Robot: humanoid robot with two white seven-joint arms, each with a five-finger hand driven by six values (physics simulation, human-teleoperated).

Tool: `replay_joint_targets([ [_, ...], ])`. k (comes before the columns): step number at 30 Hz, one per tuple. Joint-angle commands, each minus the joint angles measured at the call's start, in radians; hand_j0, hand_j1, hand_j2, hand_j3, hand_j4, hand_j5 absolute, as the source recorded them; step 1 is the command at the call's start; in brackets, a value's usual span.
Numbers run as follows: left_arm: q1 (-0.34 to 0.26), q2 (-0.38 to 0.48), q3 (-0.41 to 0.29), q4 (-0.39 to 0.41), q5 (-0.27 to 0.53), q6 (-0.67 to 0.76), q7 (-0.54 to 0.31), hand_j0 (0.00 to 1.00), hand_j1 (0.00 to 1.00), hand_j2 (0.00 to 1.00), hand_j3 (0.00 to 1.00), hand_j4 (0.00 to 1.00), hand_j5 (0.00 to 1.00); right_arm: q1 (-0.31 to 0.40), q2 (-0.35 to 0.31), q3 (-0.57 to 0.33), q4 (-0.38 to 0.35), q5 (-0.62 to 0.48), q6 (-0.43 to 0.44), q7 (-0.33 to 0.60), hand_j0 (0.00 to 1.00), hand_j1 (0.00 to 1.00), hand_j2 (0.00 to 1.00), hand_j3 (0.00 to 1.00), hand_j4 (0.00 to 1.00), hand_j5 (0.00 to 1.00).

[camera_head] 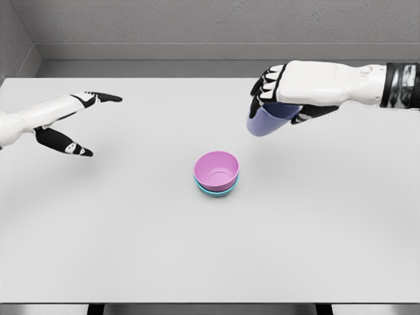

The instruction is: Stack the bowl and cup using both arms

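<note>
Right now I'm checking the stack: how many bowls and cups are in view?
3: a pink bowl nested in a teal bowl mid-table, and a purple cup in the right hand.

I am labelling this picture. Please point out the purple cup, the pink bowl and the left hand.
purple cup (264, 123): head view, on its side wall.
pink bowl (216, 169): head view, on its inside.
left hand (65, 125): head view, on its palm.

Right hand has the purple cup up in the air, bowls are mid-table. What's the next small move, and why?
Probably carry the right hand down and to the left until the purple cup hangs over the pink bowl. The cup is held off the table, up and right of the bowl, which already sits nested in a teal bowl. The left hand is open, well clear.
</note>
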Motion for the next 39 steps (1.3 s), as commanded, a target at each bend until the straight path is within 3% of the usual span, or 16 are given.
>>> replay_joint_targets([
  [1,0.0,-0.001,0.008,0.001,0.007,0.001,0.0,1.0,1.0,1.0,1.0,1.0,1.0,0.0,0.016,0.004,0.0,-0.004,0.002,0.001,0.66,0.66,0.66,0.66,0.66,0.66],
  [39,0.003,-0.012,0.009,-0.003,0.009,0.001,0.002,1.0,1.0,1.0,1.0,1.0,1.0,-0.006,0.074,0.008,-0.059,0.028,0.002,0.007,0.66,0.66,0.66,0.66,0.66,0.66],
])
